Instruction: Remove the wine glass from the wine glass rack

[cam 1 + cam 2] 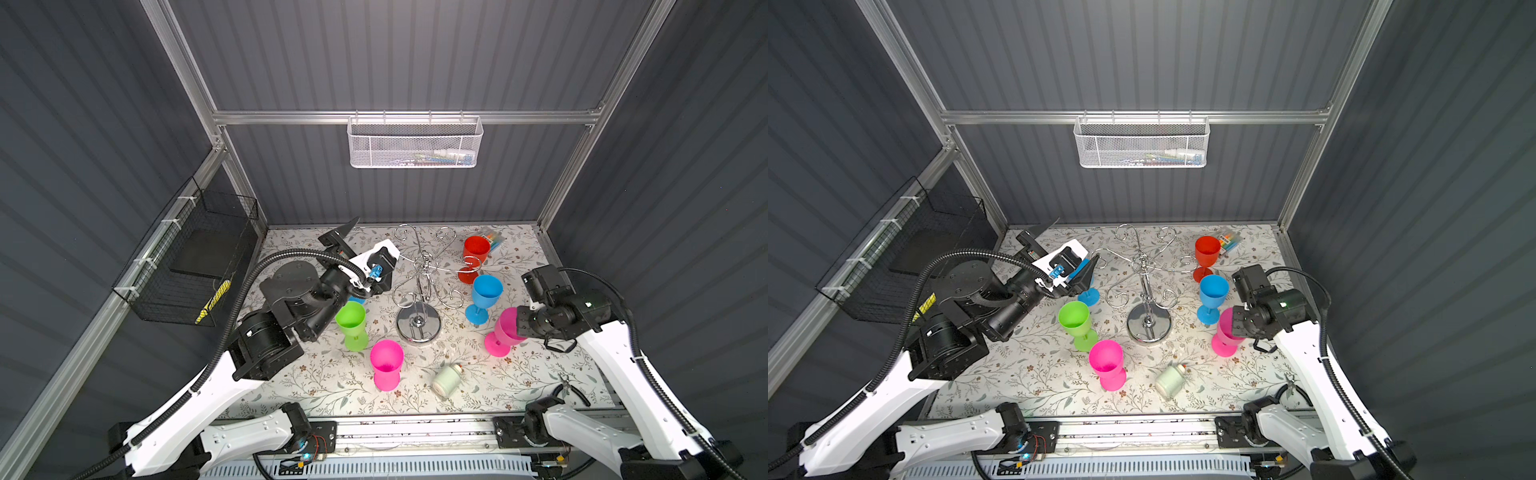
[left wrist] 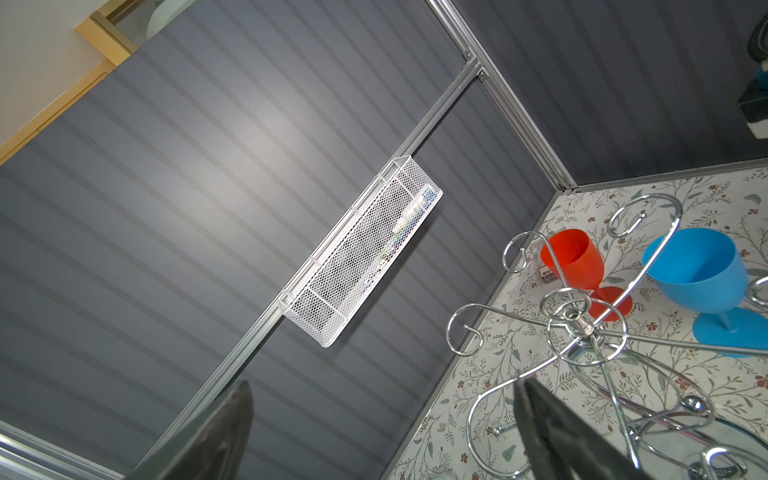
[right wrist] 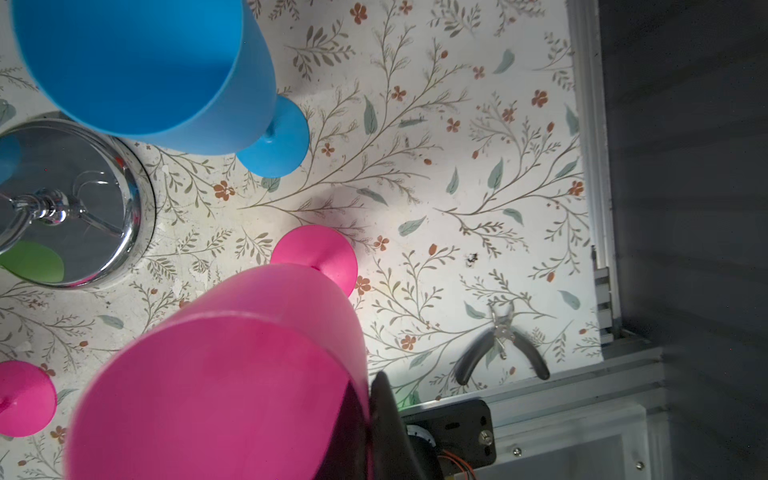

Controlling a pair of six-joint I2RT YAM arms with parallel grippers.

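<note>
Pink glass [image 3: 216, 374], smooth translucent plastic with a round foot, fills the right wrist view. Its thin wall is clamped between the right hand's [image 3: 365, 392] fingers, to the right of the rack [image 1: 428, 330]. That rack, mirror-bright chrome wire with curled scroll arms, a slim post and a round base, stands mid-surface [image 1: 415, 399]; the left hand [image 2: 382, 384], jaws wide apart, hovers by its arms.

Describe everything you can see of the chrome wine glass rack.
The wine glass rack is shiny chrome wire: a round mirror-like base, a slim central post and six curled scroll arms fanning out at the top. It stands upright on the floral table, and no glass hangs on any arm. The open left end effector sits close by one arm; contact cannot be told.
</note>
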